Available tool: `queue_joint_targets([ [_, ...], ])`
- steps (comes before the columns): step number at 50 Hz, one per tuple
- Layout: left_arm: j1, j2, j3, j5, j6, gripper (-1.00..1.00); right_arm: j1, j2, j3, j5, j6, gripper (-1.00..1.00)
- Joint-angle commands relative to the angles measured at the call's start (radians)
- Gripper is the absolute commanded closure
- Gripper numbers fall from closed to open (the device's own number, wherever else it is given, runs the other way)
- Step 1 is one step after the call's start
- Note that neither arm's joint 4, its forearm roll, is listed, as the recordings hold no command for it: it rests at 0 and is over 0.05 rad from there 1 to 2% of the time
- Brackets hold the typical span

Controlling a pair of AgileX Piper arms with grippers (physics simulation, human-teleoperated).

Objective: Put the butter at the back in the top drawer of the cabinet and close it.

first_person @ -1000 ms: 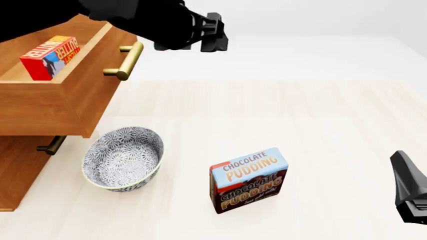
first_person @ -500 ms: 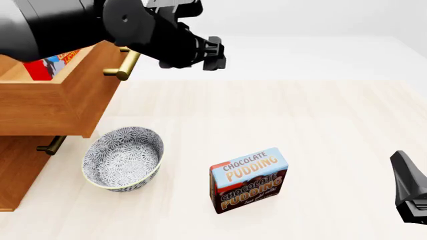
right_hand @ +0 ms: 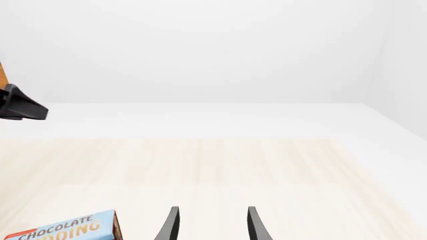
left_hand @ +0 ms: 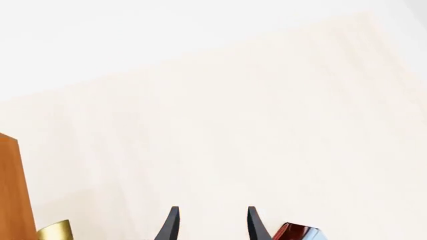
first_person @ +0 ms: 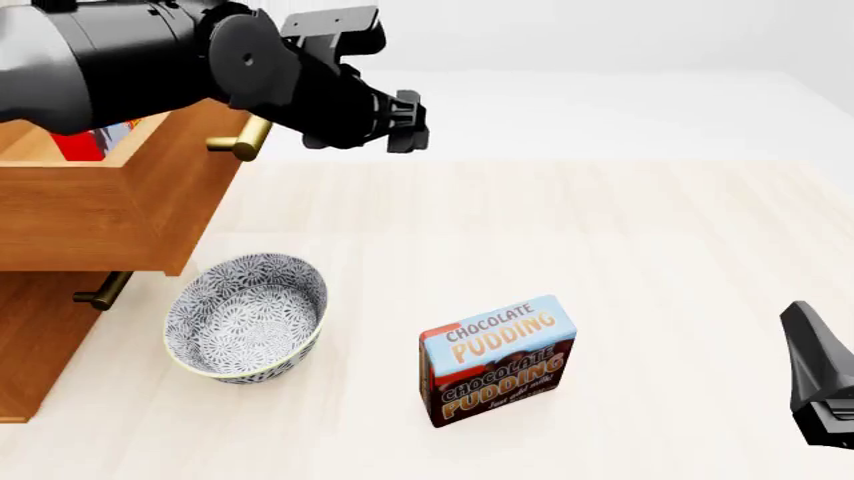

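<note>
Your left gripper hangs above the table with its fingers parted and nothing between them, just off the brass handle of the top drawer. Your right gripper is likewise spread and empty, low at four o'clock. The butter sits inside the pulled-out drawer at ten o'clock, mostly hidden by your arm. The pale wood table carries a patterned bowl and pudding box; white walls surround.
</note>
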Motion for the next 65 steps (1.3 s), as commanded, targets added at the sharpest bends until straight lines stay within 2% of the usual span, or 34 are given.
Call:
queue_joint_targets([
  [1,0.037,-0.004,0.012,-0.001,0.019,-1.00,0.000,0.000,0.000,0.000,0.000,-1.00],
  [37,0.143,-0.049,0.073,0.002,0.064,-1.00,0.000,0.000,0.000,0.000,0.000,-1.00],
  [65,0.275,-0.152,0.187,-0.021,0.083,-1.00,0.000,0.000,0.000,0.000,0.000,-1.00],
])
